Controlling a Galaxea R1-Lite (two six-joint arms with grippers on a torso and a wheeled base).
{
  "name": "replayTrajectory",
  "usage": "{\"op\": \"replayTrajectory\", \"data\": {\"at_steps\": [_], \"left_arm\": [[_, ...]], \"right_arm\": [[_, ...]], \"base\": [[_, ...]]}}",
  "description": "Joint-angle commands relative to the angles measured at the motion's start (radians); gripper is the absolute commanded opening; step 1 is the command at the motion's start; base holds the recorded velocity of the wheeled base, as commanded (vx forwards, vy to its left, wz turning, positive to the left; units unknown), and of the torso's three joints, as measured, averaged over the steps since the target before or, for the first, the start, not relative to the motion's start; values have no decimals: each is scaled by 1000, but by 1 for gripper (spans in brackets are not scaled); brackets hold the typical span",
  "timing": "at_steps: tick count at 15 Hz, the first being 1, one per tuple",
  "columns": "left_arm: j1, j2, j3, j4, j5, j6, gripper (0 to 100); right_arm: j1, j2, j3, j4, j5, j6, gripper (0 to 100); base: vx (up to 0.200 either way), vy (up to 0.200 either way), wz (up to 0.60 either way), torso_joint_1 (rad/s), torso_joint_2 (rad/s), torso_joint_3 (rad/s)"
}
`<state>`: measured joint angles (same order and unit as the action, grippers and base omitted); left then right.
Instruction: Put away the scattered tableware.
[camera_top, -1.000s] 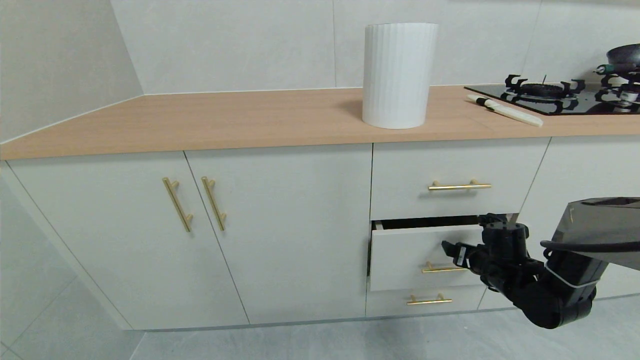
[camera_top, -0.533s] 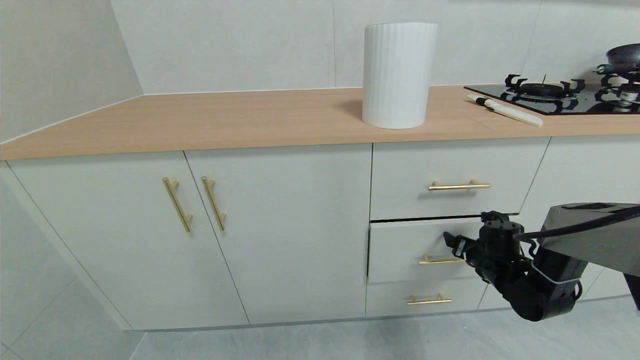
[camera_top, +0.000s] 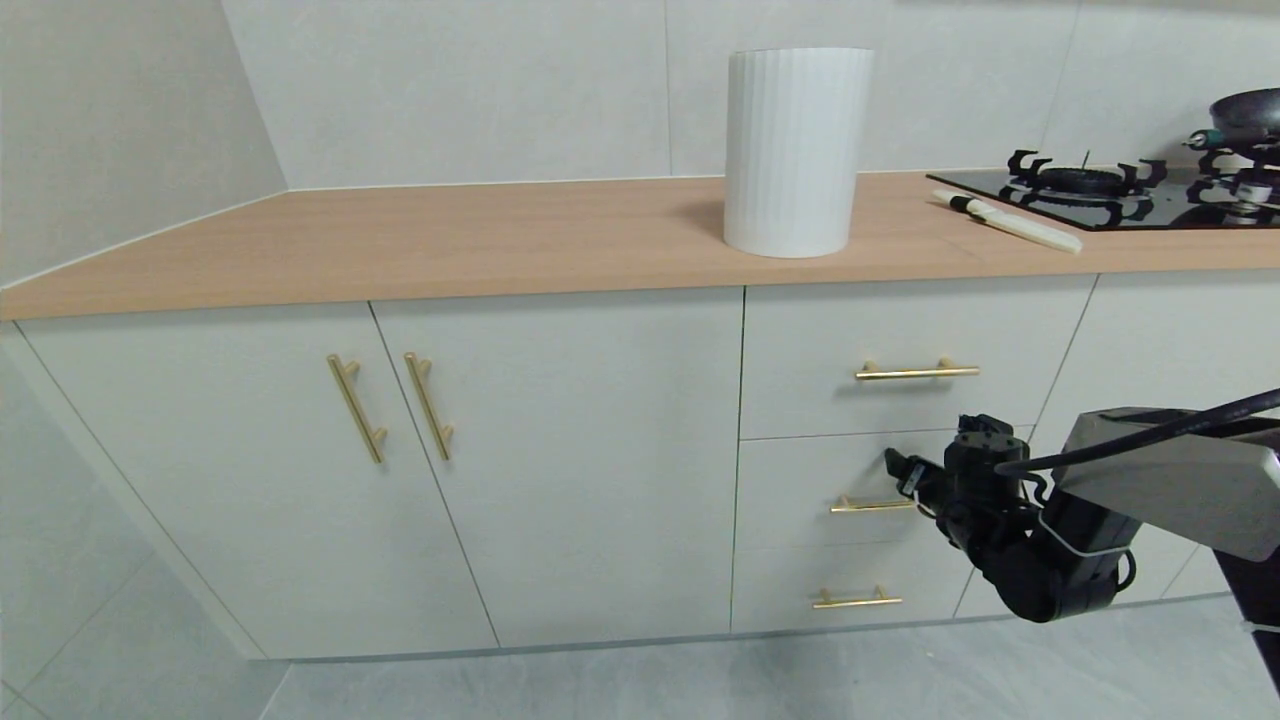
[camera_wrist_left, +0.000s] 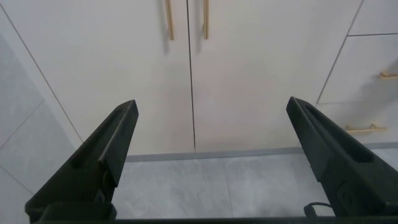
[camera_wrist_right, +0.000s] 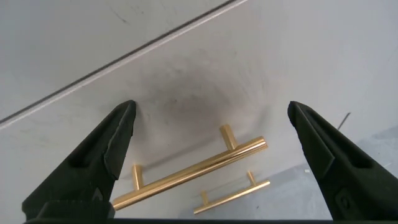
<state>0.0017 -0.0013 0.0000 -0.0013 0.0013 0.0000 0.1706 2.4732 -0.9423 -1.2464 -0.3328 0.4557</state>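
Cream knife (camera_top: 1010, 221) with black band, flat on countertop (camera_top: 400, 240)

Your right arm (camera_top: 1060, 570) is held low at the far right, and your right gripper (camera_top: 905, 478) has its fingers spread wide apart. Your left gripper (camera_wrist_left: 211, 104) is likewise spread wide.

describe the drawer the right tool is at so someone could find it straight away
Below the wooden countertop, right of the two cabinet doors, a stack of three drawers sits under the white ribbed cylinder. The middle drawer is the one: shut, its gold handle just ahead of the open right tool, with drawers directly above and below it.
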Motion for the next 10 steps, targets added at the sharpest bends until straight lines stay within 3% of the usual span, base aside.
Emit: {"op": "replayTrajectory", "data": {"at_steps": [1, 6, 9, 10], "left_arm": [[0, 1, 0, 0, 0, 0, 100], [1, 1, 0, 0, 0, 0, 100], [0, 1, 0, 0, 0, 0, 100], [0, 1, 0, 0, 0, 0, 100]], "right_arm": [[0, 6, -6, -5, -5, 1, 100], [7, -66, 77, -5, 1, -2, 100], [50, -375, 349, 1, 139, -42, 100], [73, -465, 398, 2, 138, -78, 100]], "base": [[0, 0, 0, 0, 0, 0], [0, 0, 0, 0, 0, 0], [0, 0, 0, 0, 0, 0], [0, 0, 0, 0, 0, 0]]}}
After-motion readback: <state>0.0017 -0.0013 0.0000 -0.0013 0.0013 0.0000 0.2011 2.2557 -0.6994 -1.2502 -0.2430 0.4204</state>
